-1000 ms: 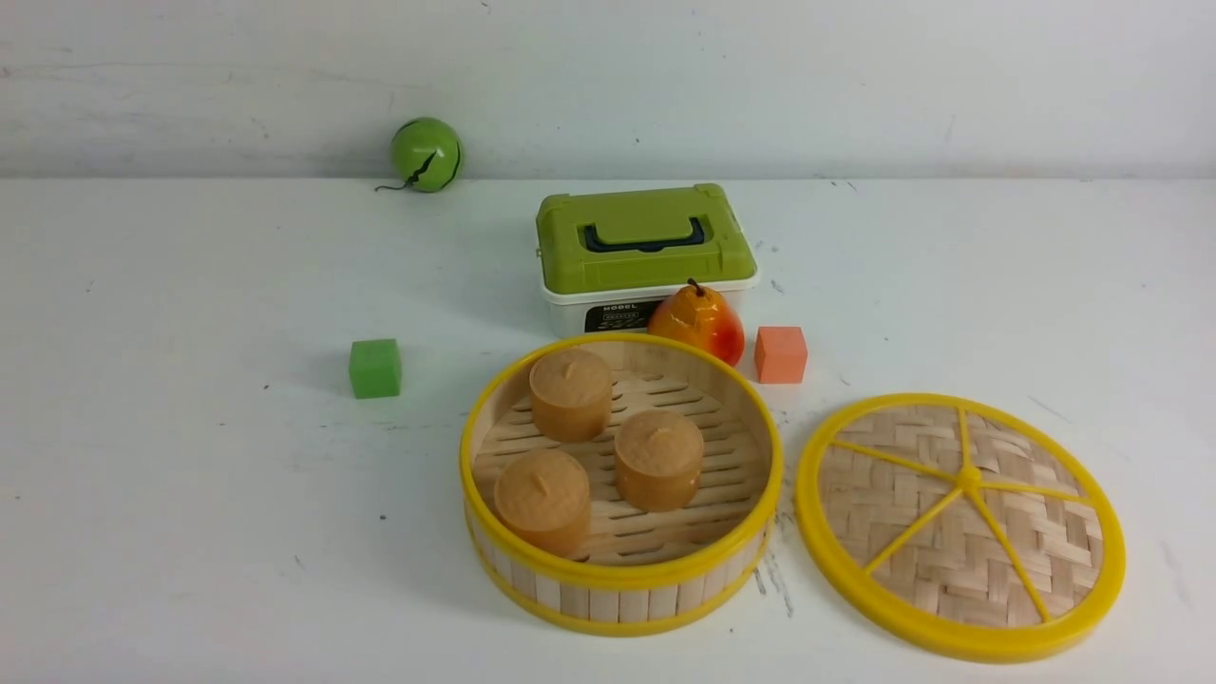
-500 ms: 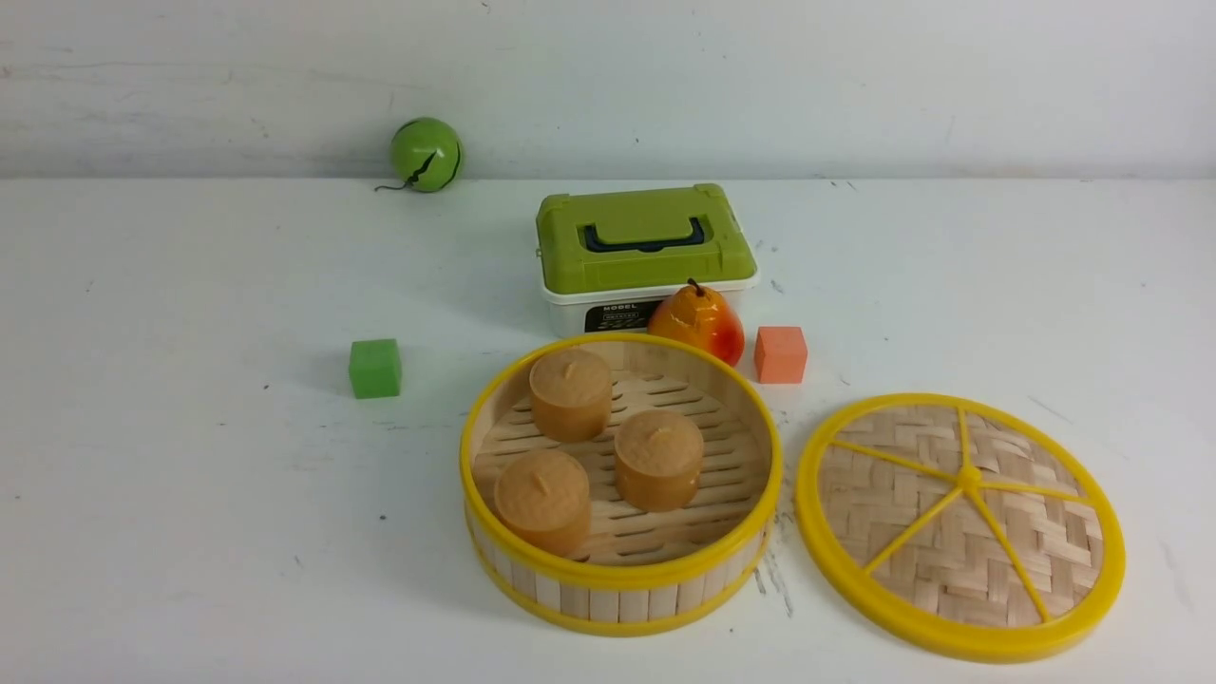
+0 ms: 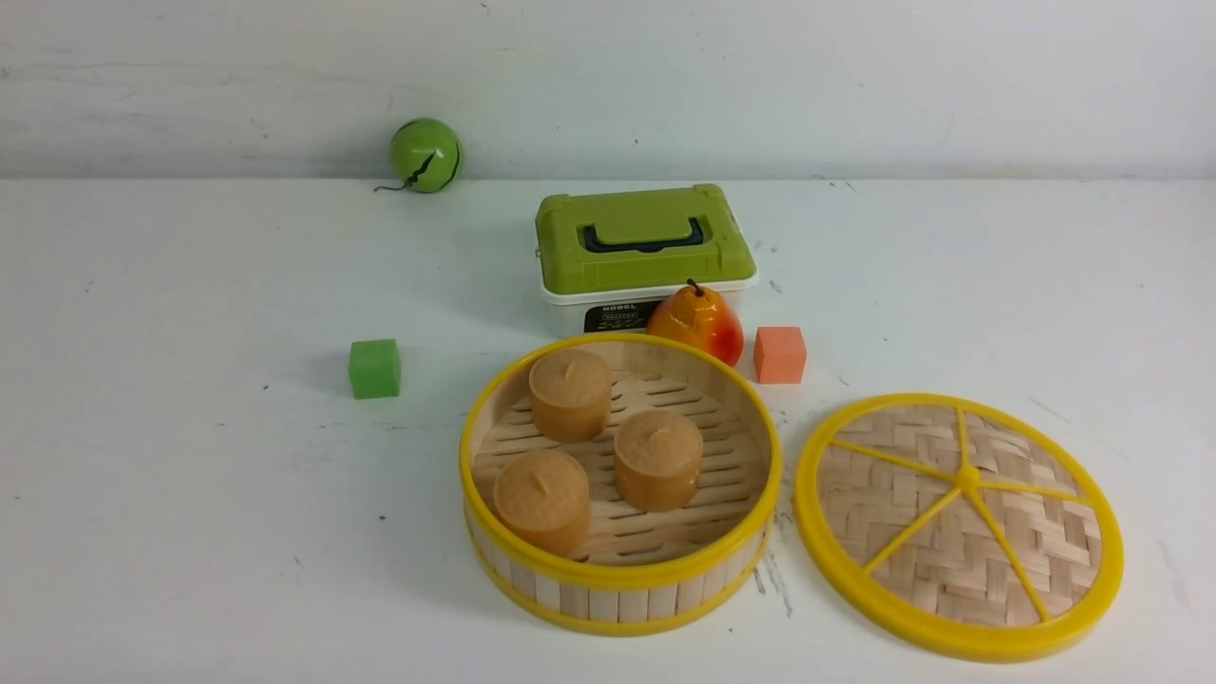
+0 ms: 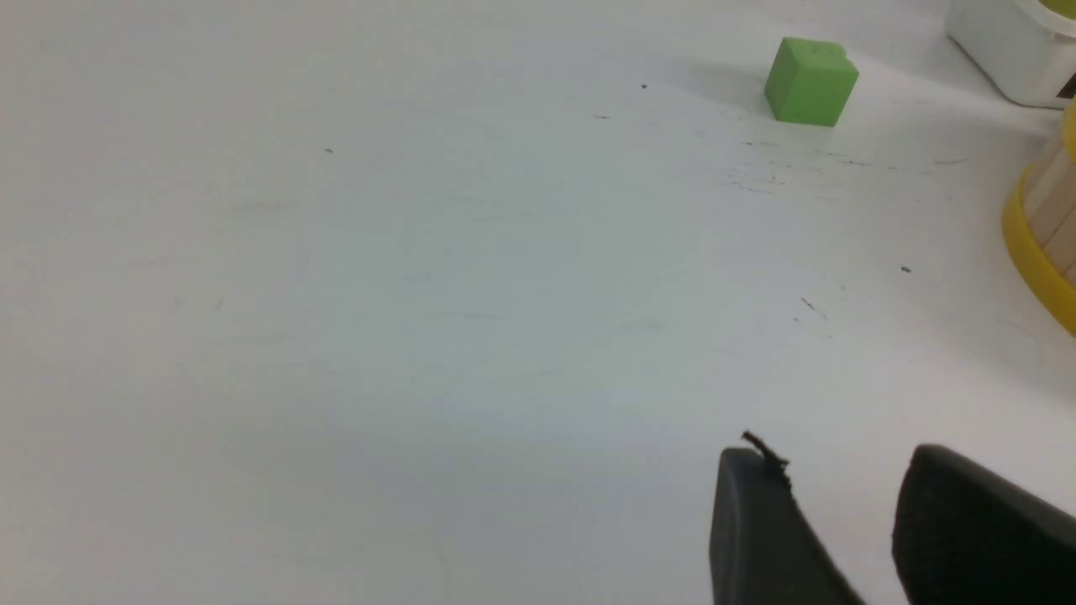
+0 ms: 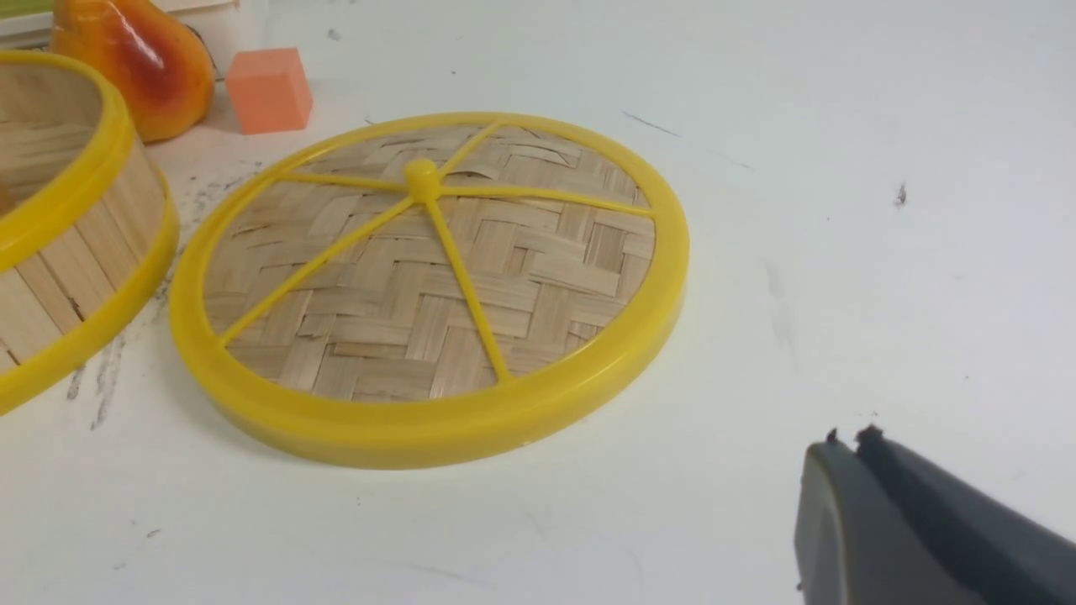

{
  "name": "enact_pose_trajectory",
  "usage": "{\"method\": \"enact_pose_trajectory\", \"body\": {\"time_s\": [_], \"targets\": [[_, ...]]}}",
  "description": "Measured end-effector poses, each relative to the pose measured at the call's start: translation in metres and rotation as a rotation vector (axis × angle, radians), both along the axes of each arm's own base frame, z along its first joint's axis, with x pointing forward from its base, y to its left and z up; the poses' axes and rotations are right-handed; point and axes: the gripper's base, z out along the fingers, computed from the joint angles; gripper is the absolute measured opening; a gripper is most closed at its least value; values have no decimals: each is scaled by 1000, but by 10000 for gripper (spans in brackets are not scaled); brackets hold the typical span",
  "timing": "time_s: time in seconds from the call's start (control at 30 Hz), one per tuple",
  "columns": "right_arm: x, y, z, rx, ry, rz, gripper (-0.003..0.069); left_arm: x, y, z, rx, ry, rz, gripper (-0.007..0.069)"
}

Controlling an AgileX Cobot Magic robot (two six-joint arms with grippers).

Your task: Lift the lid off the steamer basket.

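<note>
Lid (image 3: pixel 959 524) lies flat on the counter (image 3: pixel 190 475) just right of the open steamer basket (image 3: pixel 620 483), nothing has moved, so the job looks done; left fingers (image 4: pixel 828 512) are apart and empty, right fingers (image 5: pixel 849 496) pressed together and empty.

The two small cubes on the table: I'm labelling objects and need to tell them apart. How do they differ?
The green cube is green, while the orange cube is salmon-orange. The green cube stands alone on open table to the left of the steamer basket; the orange cube sits close beside the pear, behind the gap between the basket and the lid. Both look like plain, matte blocks of similar size, resting flat.
</note>
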Motion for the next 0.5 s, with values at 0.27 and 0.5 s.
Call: {"method": "enact_pose_trajectory", "body": {"time_s": [0.27, 0.5], "targets": [[0, 0, 0, 0, 0, 0, 22, 0, 0, 0, 0, 0, 0, 239], [0, 0, 0, 0, 0, 0, 32, 0, 0, 0, 0, 0, 0, 239]]}}
